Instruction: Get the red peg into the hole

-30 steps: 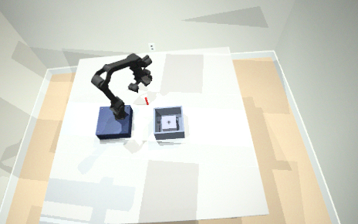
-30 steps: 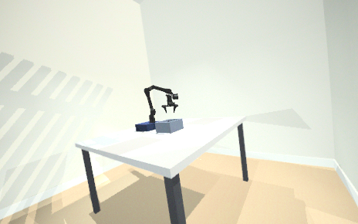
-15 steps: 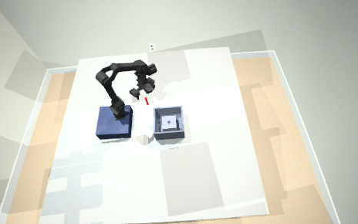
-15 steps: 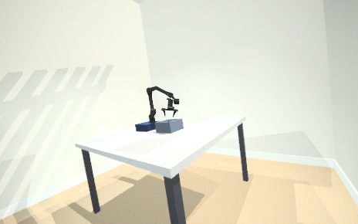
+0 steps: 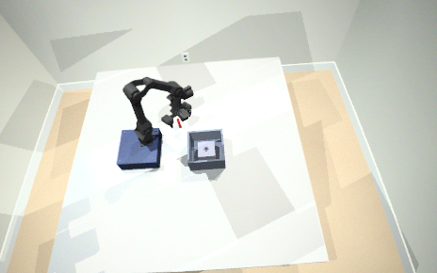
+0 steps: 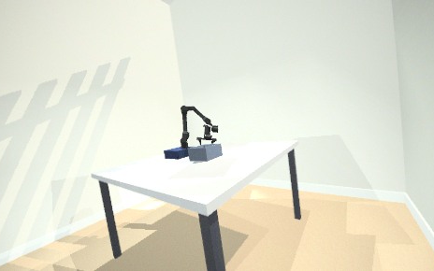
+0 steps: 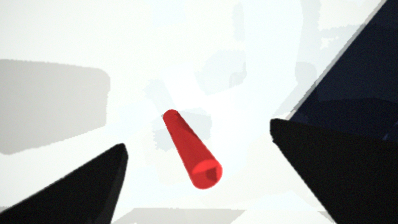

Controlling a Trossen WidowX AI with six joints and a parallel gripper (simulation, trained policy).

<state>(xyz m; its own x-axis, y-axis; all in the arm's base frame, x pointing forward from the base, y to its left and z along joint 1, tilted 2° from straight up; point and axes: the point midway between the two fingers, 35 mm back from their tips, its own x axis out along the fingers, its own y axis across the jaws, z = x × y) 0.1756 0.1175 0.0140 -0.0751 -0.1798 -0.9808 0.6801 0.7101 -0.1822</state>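
Observation:
The red peg (image 5: 179, 123) (image 7: 186, 142) appears to stand upright on the table, its near end face large in the wrist view. It is not visible in the exterior view. My gripper (image 5: 176, 116) (image 6: 207, 141) (image 7: 199, 137) is open and empty, above the table by the peg. In the wrist view the peg shows between the two fingertips, touching neither. The open grey box (image 5: 207, 166) (image 6: 203, 153) stands to the right of the peg in the top view. The pale plate (image 5: 202, 144) lies at its bottom, with a small dark hole (image 5: 206, 149) near its middle.
The arm stands on a dark blue block (image 5: 134, 151) (image 6: 175, 153) (image 7: 360, 75), left of the box in the top view. The white table (image 5: 151, 216) (image 6: 164, 175) carries everything. The grey box walls rise around the plate. Shadows lie across the table.

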